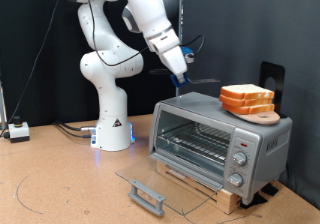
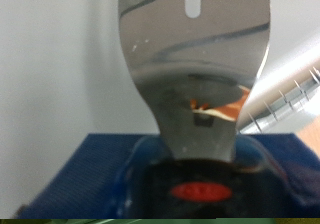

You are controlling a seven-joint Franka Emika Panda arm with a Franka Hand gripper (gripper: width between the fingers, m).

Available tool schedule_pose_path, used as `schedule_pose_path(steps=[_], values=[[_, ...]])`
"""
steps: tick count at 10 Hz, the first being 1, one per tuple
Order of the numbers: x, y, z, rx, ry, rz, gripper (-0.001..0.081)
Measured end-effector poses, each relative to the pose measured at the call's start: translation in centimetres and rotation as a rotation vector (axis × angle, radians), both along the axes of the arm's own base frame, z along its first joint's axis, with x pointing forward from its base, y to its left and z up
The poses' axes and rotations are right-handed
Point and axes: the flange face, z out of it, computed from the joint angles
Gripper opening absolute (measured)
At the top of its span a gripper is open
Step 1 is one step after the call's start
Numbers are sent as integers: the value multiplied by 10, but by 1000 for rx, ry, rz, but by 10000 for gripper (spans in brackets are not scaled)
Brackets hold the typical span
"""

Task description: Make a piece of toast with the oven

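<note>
Wrist view: fingers [image 2: 200,179] clenched on a metal spatula [image 2: 195,64] above the oven [image 1: 220,139].

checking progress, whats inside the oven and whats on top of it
Inside the oven, door folded down, only the wire rack shows, no bread. On top sits a stack of bread slices; a round wooden board lies under the stack.

The oven [image 1: 220,142] stands with its glass door [image 1: 160,189] folded down, mouth unblocked at frame centre; the bread stack [image 1: 247,100] crowds its roof's right, the left seemingly bare.
</note>
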Motion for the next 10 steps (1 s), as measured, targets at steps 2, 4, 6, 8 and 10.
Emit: schedule_pose_path(steps=[2, 4, 6, 8, 10], values=[[3, -31, -1, -37, -2, -63, 396], [4, -63, -2, -38, -14, -96, 396], [0, -95, -7, -37, -12, -102, 396], [-3, -118, -15, -23, 22, -116, 396], [-3, -114, -14, -22, 11, -84, 396]])
